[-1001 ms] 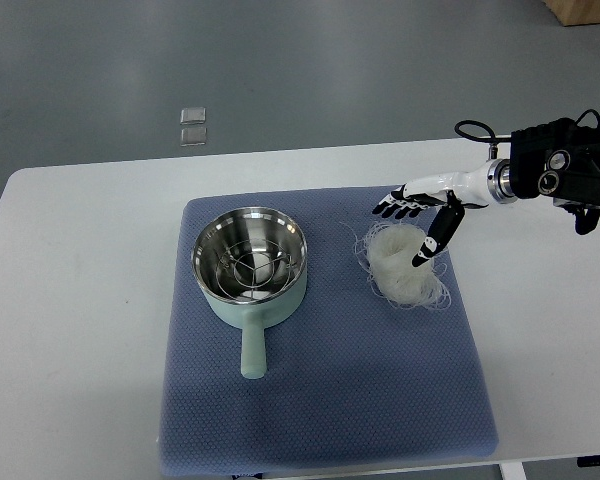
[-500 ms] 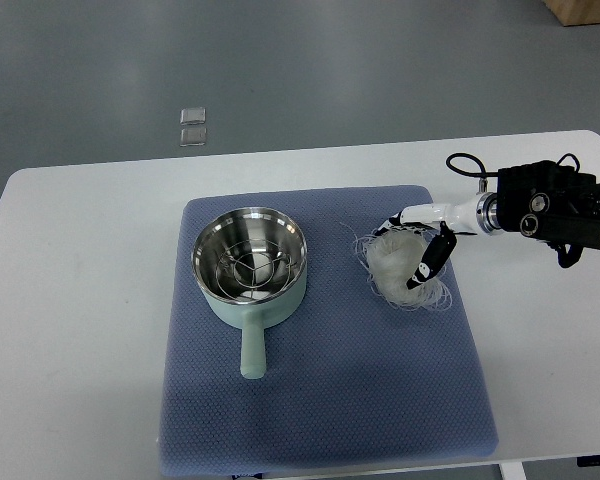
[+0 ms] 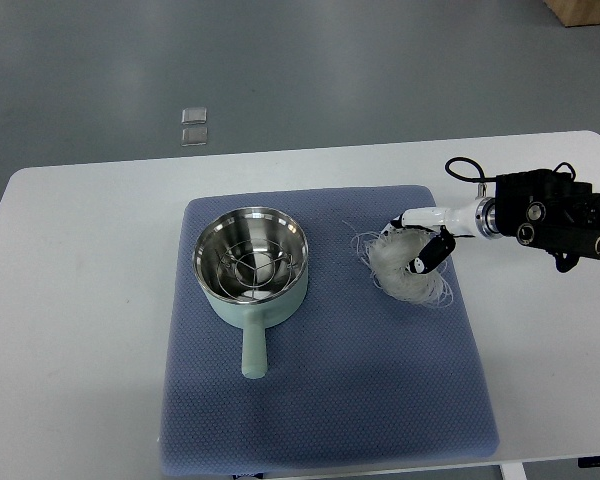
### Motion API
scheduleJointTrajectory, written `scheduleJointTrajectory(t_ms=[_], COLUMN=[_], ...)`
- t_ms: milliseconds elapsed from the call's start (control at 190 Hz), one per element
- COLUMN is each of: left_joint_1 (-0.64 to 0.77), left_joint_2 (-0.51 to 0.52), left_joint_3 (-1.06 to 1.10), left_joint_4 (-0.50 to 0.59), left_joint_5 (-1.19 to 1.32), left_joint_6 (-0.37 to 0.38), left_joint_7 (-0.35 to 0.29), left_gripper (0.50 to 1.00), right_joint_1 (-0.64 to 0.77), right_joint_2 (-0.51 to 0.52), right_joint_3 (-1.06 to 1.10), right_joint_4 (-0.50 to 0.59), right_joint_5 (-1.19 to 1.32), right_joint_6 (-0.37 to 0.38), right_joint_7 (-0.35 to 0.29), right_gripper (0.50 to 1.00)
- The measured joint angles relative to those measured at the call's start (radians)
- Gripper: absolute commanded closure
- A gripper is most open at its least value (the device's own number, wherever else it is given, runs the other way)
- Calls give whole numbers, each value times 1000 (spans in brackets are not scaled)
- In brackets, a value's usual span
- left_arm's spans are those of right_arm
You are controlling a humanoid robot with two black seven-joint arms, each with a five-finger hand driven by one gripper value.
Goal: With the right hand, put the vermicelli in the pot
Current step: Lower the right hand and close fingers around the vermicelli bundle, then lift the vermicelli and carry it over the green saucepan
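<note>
A bundle of white vermicelli (image 3: 405, 268) lies on the blue mat (image 3: 330, 400), right of the pot. The pale green pot (image 3: 251, 268) has a steel inside and its handle points toward the near edge. My right hand (image 3: 417, 246) comes in from the right and sits down on the vermicelli. Its fingers curl into the top of the bundle, the thumb (image 3: 428, 255) pressed on the near side. The bundle still rests on the mat. The left hand does not show.
The mat covers the middle of the white table (image 3: 80, 300). Two small clear squares (image 3: 192, 126) lie on the floor beyond the table's far edge. A black cable loops at my right wrist (image 3: 470, 172).
My right hand came down from above the vermicelli onto it, and its fingers closed from spread to curled around the bundle. The pot has not moved.
</note>
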Motion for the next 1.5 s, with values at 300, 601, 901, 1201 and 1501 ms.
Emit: scheduleJointTrajectory(t_ms=[300, 601, 901, 1201, 1501], left_joint_1=[0, 0, 0, 0, 0], left_joint_2=[0, 0, 0, 0, 0], left_joint_3=[0, 1, 0, 0, 2], left_joint_4=[0, -2, -2, -2, -2], left_joint_5=[0, 0, 1, 1, 1], left_joint_6=[0, 0, 0, 0, 0], left_joint_7=[0, 0, 0, 0, 0], left_gripper=[500, 500, 500, 500, 500], right_joint_1=[216, 449, 530, 496, 446], right_joint_2=[-115, -180, 27, 274, 360], right_joint_3=[2, -8, -15, -15, -8], right_joint_4=[87, 180, 140, -6, -31], right_joint_5=[50, 180, 273, 284, 309], right_joint_6=[79, 149, 113, 87, 60], right_joint_7=[1, -1, 0, 1, 2], right_gripper=[1000, 1000, 1000, 1000, 1000])
